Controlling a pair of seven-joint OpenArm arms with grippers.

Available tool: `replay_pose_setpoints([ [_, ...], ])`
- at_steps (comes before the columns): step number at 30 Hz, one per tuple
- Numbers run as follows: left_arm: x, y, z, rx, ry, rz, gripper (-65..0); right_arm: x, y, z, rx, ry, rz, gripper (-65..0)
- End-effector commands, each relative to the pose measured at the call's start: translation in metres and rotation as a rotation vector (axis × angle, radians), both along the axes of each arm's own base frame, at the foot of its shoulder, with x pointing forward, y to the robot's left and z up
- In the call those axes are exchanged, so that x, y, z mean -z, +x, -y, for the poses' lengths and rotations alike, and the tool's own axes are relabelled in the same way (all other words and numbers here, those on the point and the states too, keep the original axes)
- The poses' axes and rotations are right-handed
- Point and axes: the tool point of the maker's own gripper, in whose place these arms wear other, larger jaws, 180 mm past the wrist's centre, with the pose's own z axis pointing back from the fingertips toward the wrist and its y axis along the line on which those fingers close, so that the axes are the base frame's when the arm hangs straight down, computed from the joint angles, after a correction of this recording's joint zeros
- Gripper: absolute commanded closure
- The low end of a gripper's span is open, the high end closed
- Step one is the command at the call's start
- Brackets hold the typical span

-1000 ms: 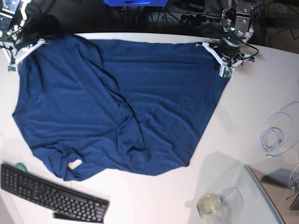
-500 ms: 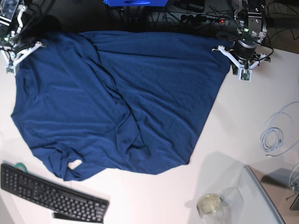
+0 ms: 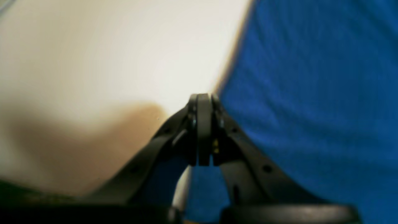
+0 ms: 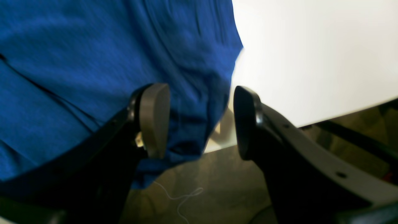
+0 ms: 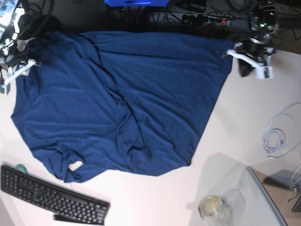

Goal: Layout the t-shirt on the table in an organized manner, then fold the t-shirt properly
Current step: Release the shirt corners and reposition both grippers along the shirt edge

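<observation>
Base view shows me the t-shirt (image 5: 117, 99) spread limp and rumpled across the surface (image 5: 244, 122), left claw (image 3: 203, 130) pinched shut beside its edge, right claw (image 4: 199, 121) parted around one corner; I'd grip hem corners.

— Where is this?
— A robotics lab or office: white table (image 5: 244, 141), black keyboard (image 5: 51, 195) lower left, coiled white cable (image 5: 277, 134) at right, tangled dark wiring (image 5: 197, 16) along the top.
</observation>
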Motion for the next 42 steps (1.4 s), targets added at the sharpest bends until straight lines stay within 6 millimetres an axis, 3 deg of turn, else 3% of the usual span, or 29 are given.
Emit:
replay_pose_setpoints([
  [1,-0.013,0.003,-0.009,0.004,-0.009,0.044,0.0,-0.008,0.004,0.007,-0.004,-0.026,0.021,-31.2],
  [7,-0.023,-0.007,-0.002,0.127,-0.075,0.071,0.0,-0.008,0.012,-0.007,0.002,0.071,0.076,-31.2],
  [12,-0.022,-0.016,-0.002,0.133,-0.081,0.061,-2.0,-0.009,0.019,-0.018,0.006,0.142,0.118,-31.1],
  [15,-0.021,-0.021,-0.002,0.131,-0.082,0.051,-21.6,-0.009,0.019,-0.02,0.007,0.151,0.122,-31.2],
  [18,-0.019,-0.026,-0.002,0.131,-0.085,0.041,-37.2,-0.008,0.018,-0.02,0.008,0.152,0.117,-31.1],
  [21,-0.018,-0.028,-0.002,0.131,-0.085,0.036,-44.9,-0.008,0.017,-0.02,0.009,0.151,0.116,-30.9],
  [31,-0.017,-0.029,-0.003,0.128,-0.086,0.033,-45.7,-0.004,0.014,-0.027,0.018,0.171,0.111,-30.8],
  [37,-0.028,-0.045,-0.034,0.019,-0.056,0.07,-45.6,-0.006,0.019,-0.027,0.017,0.17,0.123,-30.8],
  [42,-0.036,-0.044,-0.011,0.139,-0.107,0.123,-45.6,-0.006,0.033,-0.033,0.024,0.195,0.149,-30.8],
])
